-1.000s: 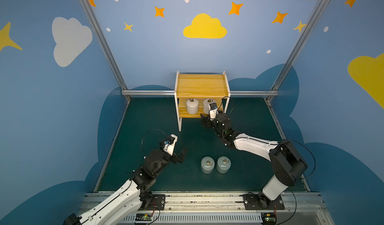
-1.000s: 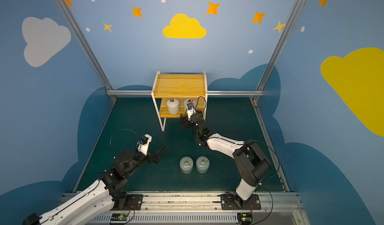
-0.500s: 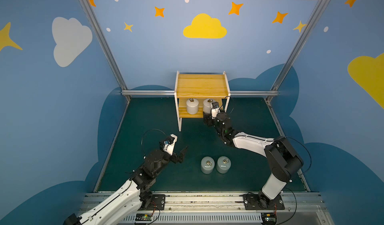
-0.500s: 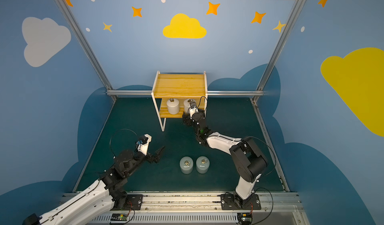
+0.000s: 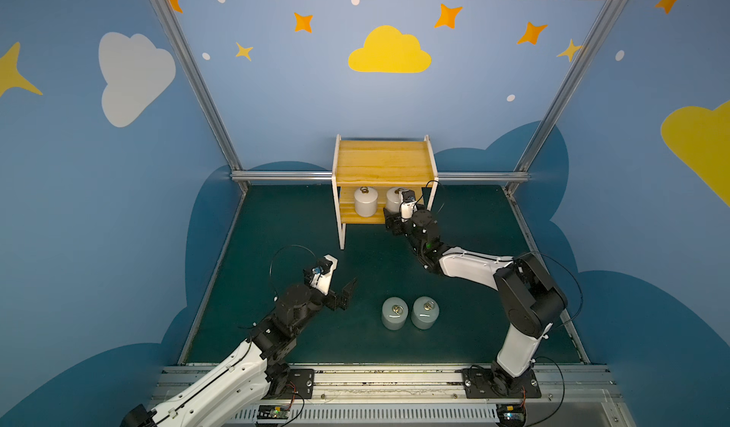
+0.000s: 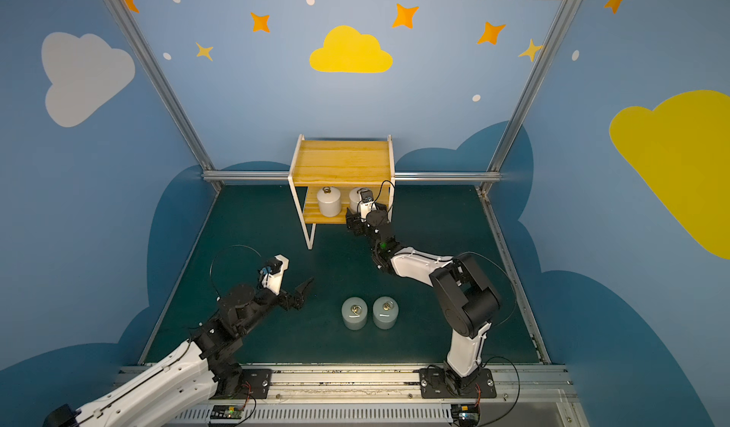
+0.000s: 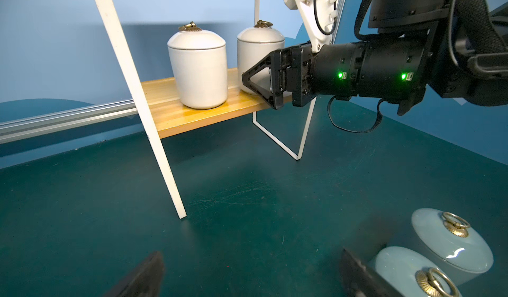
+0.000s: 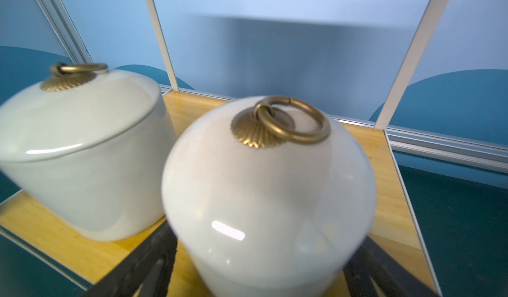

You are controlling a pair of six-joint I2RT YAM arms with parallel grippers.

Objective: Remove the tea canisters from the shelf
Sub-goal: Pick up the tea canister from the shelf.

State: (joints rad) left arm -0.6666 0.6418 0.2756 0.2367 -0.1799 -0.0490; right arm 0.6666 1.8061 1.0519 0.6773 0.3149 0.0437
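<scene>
right wrist view: white canister (image 8: 269, 199) stands upright on the lower board of the shelf (image 8: 379, 172), axis vertical, brass ring uppermost and lying over. right gripper (image 5: 391, 215) has its jaws spread wide, one on each side of the canister's base; pad contact cannot be told. second white canister (image 8: 82, 158) is upright just beside it on the same board, not touching. top board (image 5: 383, 160) overhangs both. left gripper (image 5: 347, 295) is fully spread, empty, above the mat (image 5: 276, 227). blue-grey canisters (image 5: 394, 313) (image 5: 425, 312) stand upright on the mat, side by side, well apart from the shelf.
</scene>
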